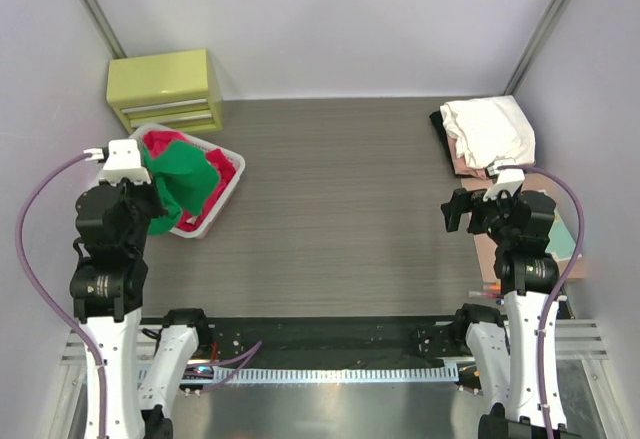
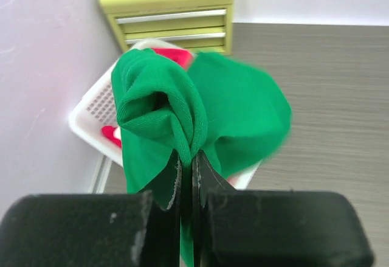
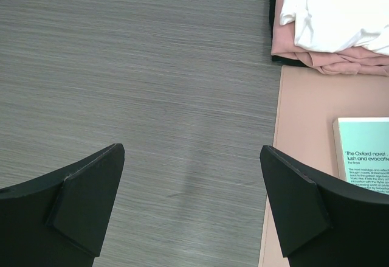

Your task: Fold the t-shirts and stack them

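Green t-shirt held over the basket
It is pinched by the tightly closed left gripper, likely for spreading on the table; the right gripper is spread wide and empty, near the folded stack.

This is a robotics lab test cell: a left arm and a right arm are bolted side by side on a metal rail at the near edge of a grey counter, with purple cables looping from them. Plain pale walls and slanting metal struts box the counter in on the left, far and right. The few props look staged: a yellow-green drawer cabinet far left, a white basket under a green t-shirt, and folded t-shirts far right.
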Robot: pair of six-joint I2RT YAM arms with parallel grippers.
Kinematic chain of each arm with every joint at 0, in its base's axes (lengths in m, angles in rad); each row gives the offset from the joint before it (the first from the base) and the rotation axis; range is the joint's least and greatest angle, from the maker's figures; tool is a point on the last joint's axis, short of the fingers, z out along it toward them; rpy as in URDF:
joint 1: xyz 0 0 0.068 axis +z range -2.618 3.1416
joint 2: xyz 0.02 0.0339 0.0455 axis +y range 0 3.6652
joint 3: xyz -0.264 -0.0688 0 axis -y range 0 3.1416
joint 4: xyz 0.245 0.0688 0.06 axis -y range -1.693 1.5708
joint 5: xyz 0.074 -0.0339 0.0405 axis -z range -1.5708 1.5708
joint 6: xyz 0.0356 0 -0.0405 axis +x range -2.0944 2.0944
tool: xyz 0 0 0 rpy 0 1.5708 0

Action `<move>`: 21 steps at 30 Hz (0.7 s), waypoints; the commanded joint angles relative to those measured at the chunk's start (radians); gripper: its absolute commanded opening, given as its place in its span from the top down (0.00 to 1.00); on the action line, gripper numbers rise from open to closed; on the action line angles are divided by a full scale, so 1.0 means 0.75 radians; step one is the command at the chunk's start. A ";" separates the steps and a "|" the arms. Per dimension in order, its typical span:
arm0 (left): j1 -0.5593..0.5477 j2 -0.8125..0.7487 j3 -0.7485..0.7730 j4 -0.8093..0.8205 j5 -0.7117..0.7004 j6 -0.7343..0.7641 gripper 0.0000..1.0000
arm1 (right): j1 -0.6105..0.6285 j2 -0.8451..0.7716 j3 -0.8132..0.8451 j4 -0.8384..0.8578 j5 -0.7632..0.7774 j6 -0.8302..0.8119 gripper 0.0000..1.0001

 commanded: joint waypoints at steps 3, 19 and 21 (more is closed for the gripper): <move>0.002 0.077 0.126 -0.086 0.338 -0.072 1.00 | -0.005 -0.010 -0.003 0.059 -0.014 -0.005 0.00; -0.029 0.185 0.122 0.069 1.019 -0.184 1.00 | -0.007 -0.002 -0.009 0.068 0.005 -0.003 0.00; -0.033 0.179 0.126 0.071 1.015 -0.182 1.00 | -0.005 -0.008 -0.012 0.066 0.007 -0.007 0.00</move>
